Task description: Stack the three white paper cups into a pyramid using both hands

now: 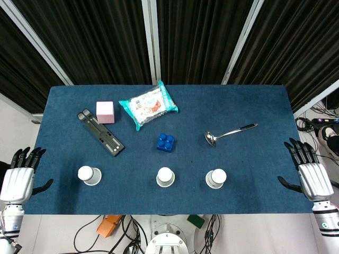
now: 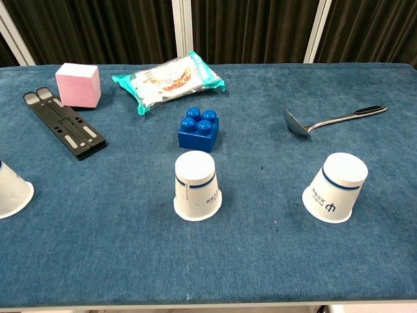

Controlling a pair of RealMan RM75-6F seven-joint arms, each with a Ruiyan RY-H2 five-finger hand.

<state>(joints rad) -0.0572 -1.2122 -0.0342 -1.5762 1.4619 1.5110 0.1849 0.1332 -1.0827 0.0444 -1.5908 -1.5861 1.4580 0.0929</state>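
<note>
Three white paper cups stand upside down in a row near the table's front edge: a left cup, a middle cup and a right cup. They are well apart from one another. My left hand hovers off the table's left edge with fingers spread and nothing in it. Off the right edge my right hand is likewise spread and holds nothing. Neither hand shows in the chest view.
Behind the cups lie a blue toy brick, a metal ladle, a black folding stand, a pink cube and a snack packet. Cables hang below the blue table's front edge.
</note>
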